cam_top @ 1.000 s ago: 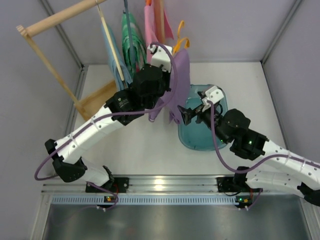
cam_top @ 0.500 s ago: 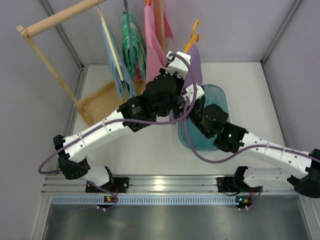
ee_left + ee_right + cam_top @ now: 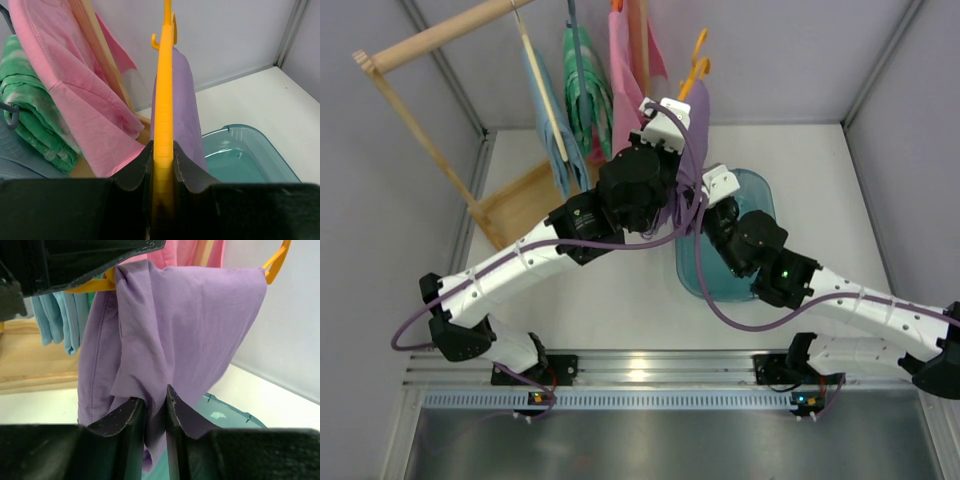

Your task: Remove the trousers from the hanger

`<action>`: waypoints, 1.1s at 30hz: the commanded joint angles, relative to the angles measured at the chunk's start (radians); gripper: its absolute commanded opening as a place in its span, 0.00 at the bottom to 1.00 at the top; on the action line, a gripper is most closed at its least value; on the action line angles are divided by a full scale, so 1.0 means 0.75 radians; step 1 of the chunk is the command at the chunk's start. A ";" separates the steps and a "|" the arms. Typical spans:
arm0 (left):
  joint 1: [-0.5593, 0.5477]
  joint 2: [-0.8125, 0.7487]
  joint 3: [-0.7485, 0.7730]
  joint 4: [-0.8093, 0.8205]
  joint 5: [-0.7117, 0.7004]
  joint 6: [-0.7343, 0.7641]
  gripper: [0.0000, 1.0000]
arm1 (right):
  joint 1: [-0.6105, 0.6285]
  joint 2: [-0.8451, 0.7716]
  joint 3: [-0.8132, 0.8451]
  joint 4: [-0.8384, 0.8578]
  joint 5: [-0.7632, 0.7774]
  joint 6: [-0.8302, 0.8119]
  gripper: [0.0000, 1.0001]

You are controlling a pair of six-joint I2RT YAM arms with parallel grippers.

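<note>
Fingers (image 3: 134, 172) of the left gripper (image 3: 163, 150) are pressed against both sides of the orange hanger (image 3: 164, 95), which is held edge-on and upright between them. Fingers (image 3: 127, 415) of the right gripper (image 3: 156, 397) are nearly shut, with a fold of the purple trousers (image 3: 190, 320) pinched in the narrow gap.

On the table (image 3: 620, 300), the wooden rack (image 3: 440, 40) is seen at the far left, hung with pink, green and blue clothes, and the blue-green tub (image 3: 760, 205) is set right of centre. The trousers are draped over the hanger, raised above the tub's far edge and just beside the pink garment (image 3: 75, 95); their loose ends are hung toward the tub.

Compared with a second ago, the right arm has been brought in from over the tub, where its gripper was held apart from the cloth, to beneath the left wrist, and the cloth is now gripped. The hanger has been carried a little farther back and to the right. Both holds needed for separation are judged to be in place. The trousers are not yet off, and a downward pull toward the tub against the steadied hanger is likely called for. Snagging on the hanger's small hooks is a risk.
</note>
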State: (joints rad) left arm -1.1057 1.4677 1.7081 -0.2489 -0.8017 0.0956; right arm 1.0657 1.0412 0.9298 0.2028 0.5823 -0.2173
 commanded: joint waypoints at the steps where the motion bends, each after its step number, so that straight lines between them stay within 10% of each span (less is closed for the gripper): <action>1: 0.000 -0.092 0.052 0.217 -0.001 -0.005 0.00 | -0.008 -0.020 0.055 0.071 0.023 -0.035 0.21; 10: 0.000 -0.102 0.046 0.213 0.011 -0.025 0.00 | -0.026 0.023 0.057 0.047 -0.150 -0.040 0.61; 25: -0.002 -0.135 0.038 0.215 -0.013 -0.013 0.00 | -0.083 0.017 -0.025 0.053 -0.058 -0.038 0.36; 29: 0.000 -0.124 0.054 0.213 -0.007 -0.015 0.00 | -0.106 -0.063 -0.135 0.032 -0.157 0.060 0.76; 33: -0.002 -0.110 0.073 0.215 -0.003 -0.011 0.00 | -0.161 -0.175 -0.246 0.030 -0.297 0.224 0.93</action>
State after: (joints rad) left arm -1.1027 1.4281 1.7035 -0.2390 -0.8009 0.0811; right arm 0.9771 0.9657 0.7845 0.2226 0.4583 -0.1650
